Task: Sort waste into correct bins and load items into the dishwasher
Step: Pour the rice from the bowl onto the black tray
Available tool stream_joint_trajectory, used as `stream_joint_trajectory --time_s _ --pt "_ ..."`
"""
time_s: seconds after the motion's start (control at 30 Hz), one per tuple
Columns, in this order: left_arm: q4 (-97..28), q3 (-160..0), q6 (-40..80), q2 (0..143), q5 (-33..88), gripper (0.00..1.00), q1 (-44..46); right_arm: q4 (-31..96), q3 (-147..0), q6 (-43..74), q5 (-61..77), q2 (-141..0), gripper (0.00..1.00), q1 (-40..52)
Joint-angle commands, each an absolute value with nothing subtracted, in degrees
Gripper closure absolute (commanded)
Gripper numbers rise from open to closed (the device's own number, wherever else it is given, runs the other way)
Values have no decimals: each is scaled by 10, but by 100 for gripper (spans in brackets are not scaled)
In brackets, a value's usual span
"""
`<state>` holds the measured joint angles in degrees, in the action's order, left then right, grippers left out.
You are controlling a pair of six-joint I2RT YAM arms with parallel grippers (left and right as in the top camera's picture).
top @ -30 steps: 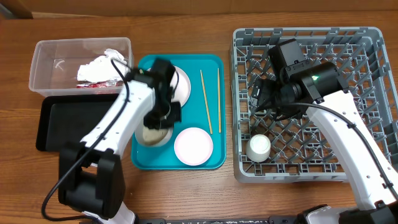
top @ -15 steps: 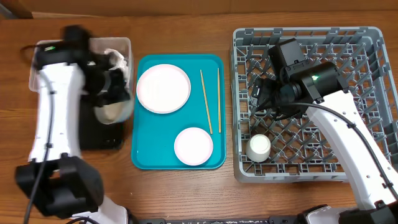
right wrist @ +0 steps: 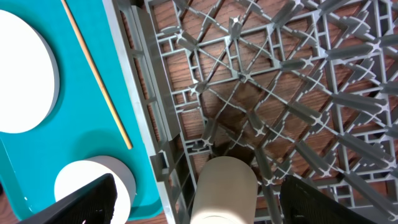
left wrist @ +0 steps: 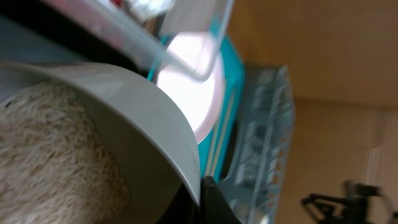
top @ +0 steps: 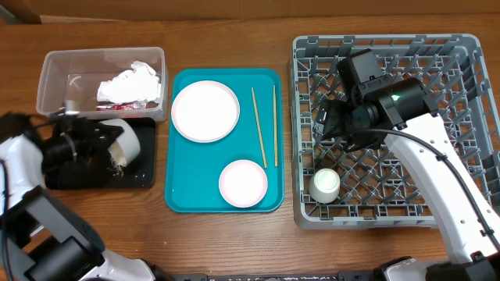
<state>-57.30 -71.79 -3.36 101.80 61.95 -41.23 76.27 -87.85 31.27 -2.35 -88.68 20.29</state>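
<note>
1. Rice bowl [top: 125, 140] is tipped on its side over the black tray [top: 134, 176], near the desk's left edge; rice [left wrist: 50, 162] sits inside.
2. Left gripper [top: 105, 145] is clamped on the rice bowl.
3. Clear tub [top: 55, 86] in the back-left corner holds the napkin [top: 133, 80] and wrapper [top: 117, 104].
4. Right gripper [top: 332, 125] has its jaws wide over the rack [top: 461, 94] on the desk's right side; the cup [top: 325, 184] stands at the rack's front-left.

Left gripper [top: 98, 145] swung off the teal tray [top: 170, 181] to the far left, bowl [top: 126, 140] carried with it, now tipped sideways over the black tray [top: 134, 178], plate [top: 205, 111] uncovered.
</note>
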Motion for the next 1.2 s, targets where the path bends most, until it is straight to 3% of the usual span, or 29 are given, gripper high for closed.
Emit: stream_joint_trajectory --time_s 0.0,0.27,0.53,1.17 --pt "-543 -700 -47 1011 798 96 -452 762 -893 310 -29 -887 14 202" --pt "-517 -698 -13 1011 905 96 -471 762 -893 310 -29 -887 14 202" --pt "-457 -698 81 1011 906 96 -472 762 -893 310 -29 -887 14 202" --pt "-468 -698 194 1011 867 96 -448 771 -893 310 -29 -887 14 202"
